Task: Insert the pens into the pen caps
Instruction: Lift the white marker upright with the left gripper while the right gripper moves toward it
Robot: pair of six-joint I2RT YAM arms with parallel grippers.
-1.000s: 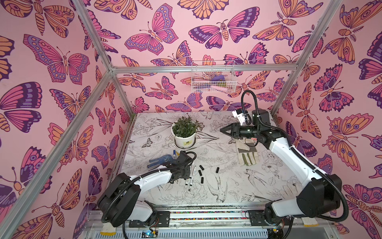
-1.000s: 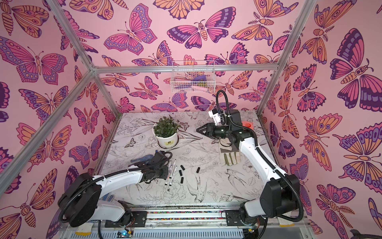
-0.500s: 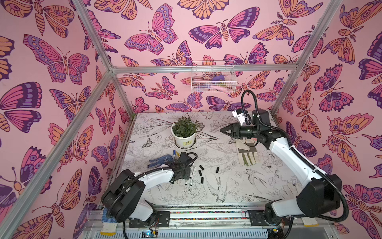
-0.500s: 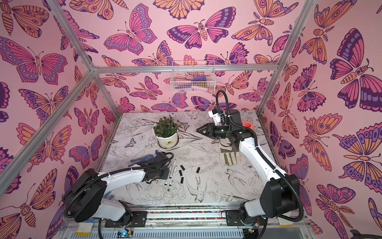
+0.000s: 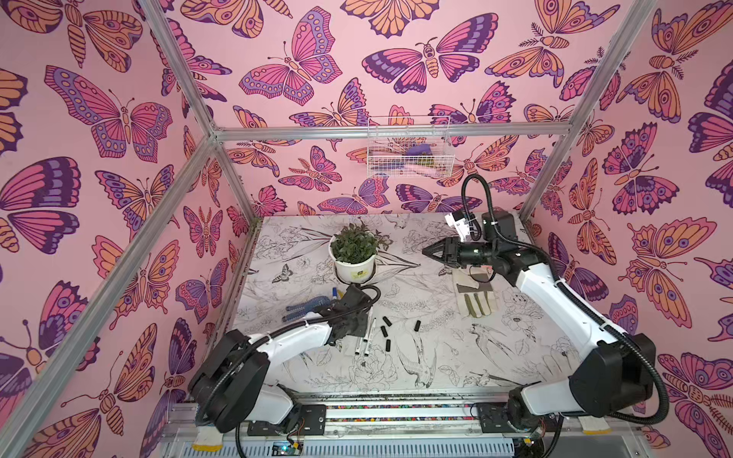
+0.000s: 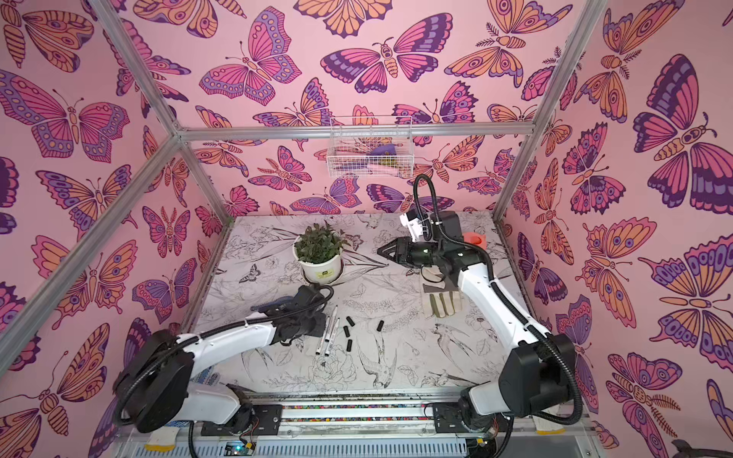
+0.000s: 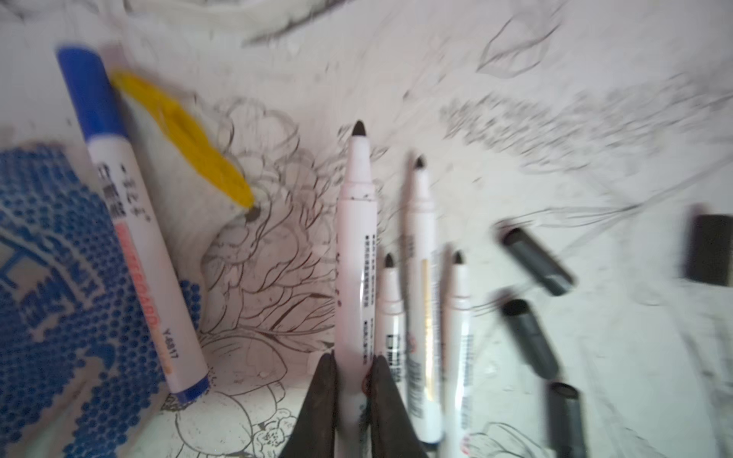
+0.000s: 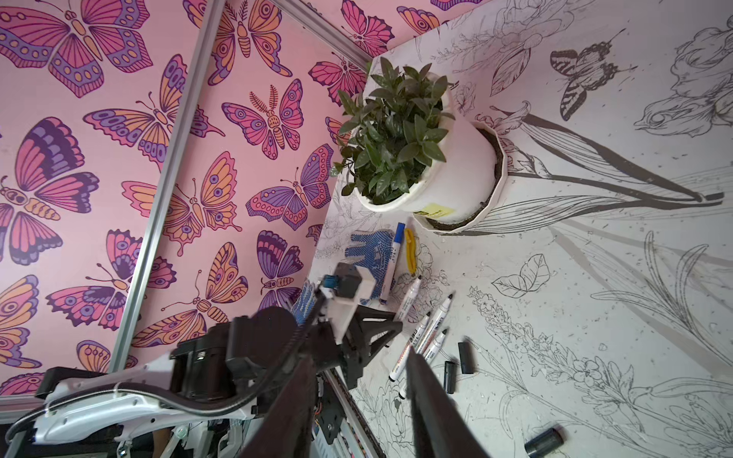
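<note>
My left gripper (image 7: 353, 368) is shut on the white barrel of one of the pens (image 7: 357, 246), its dark tip pointing away from the jaws. Three more uncapped pens (image 7: 422, 277) lie side by side right beside it on the table. In both top views that gripper (image 5: 361, 323) (image 6: 322, 323) sits low over the pens (image 5: 368, 337) (image 6: 328, 337). Several black pen caps (image 5: 386, 331) (image 6: 349, 331) (image 7: 537, 259) lie loose just right of them. My right gripper (image 5: 426, 250) (image 6: 381, 250) (image 8: 357, 368) hovers open and empty high over the back of the table.
A blue-capped marker (image 7: 119, 218), a yellow piece (image 7: 186, 142) and a blue dotted glove (image 5: 305, 307) lie left of the pens. A potted plant (image 5: 354, 261) stands behind them. A tan work glove (image 5: 474, 295) lies under the right arm. A wire basket (image 5: 408, 148) hangs on the back wall.
My left gripper has closed on a pen, staying over the pen group. The right arm has not moved.
</note>
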